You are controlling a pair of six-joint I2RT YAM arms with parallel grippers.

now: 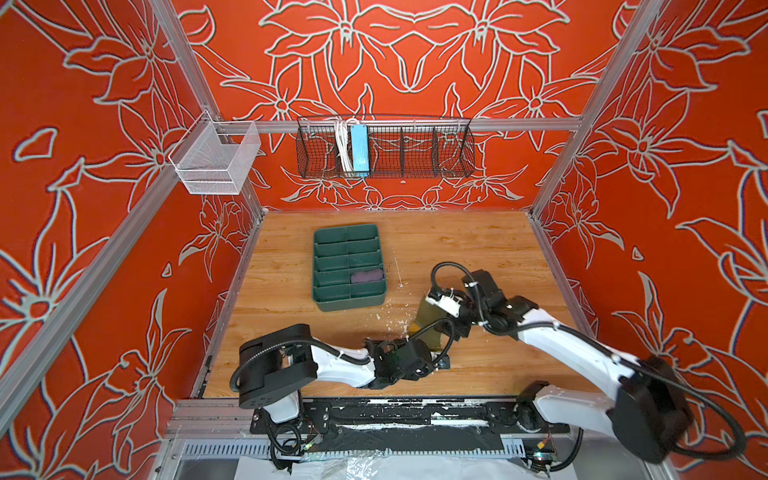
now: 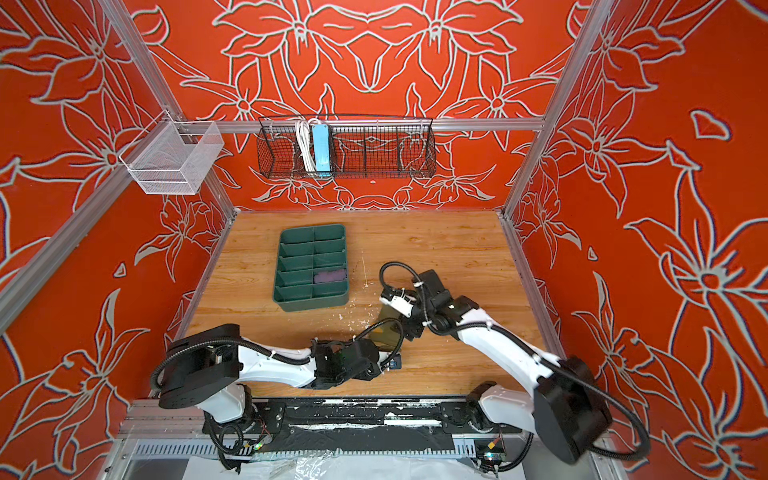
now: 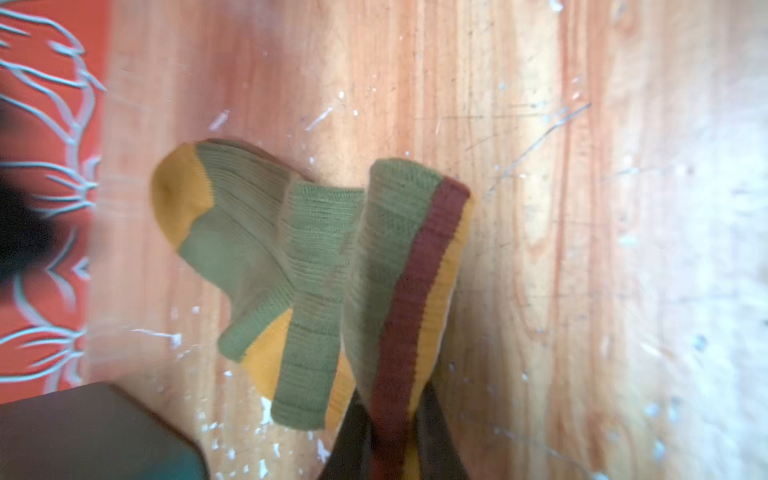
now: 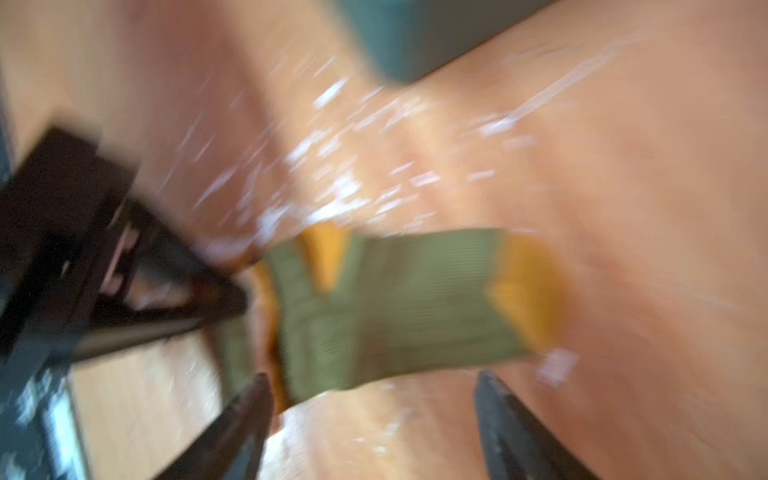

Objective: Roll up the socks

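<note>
Left claw (image 3: pixel 392 415): clamped on olive sock (image 3: pixel 316 266) cuff, likely anchoring it for rolling
Right claw (image 4: pixel 374 380): spread wide, empty, near tray (image 1: pixel 349 305)
Purple sock (image 1: pixel 365 276): in tray

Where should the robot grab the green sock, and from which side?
On the green sock, the striped cuff looks right; the left tool pinches it there, on a thin folded edge. For a second hold, probably the mustard toe, taken from above by the open right tool, since that end seems to lie free on the table.
</note>
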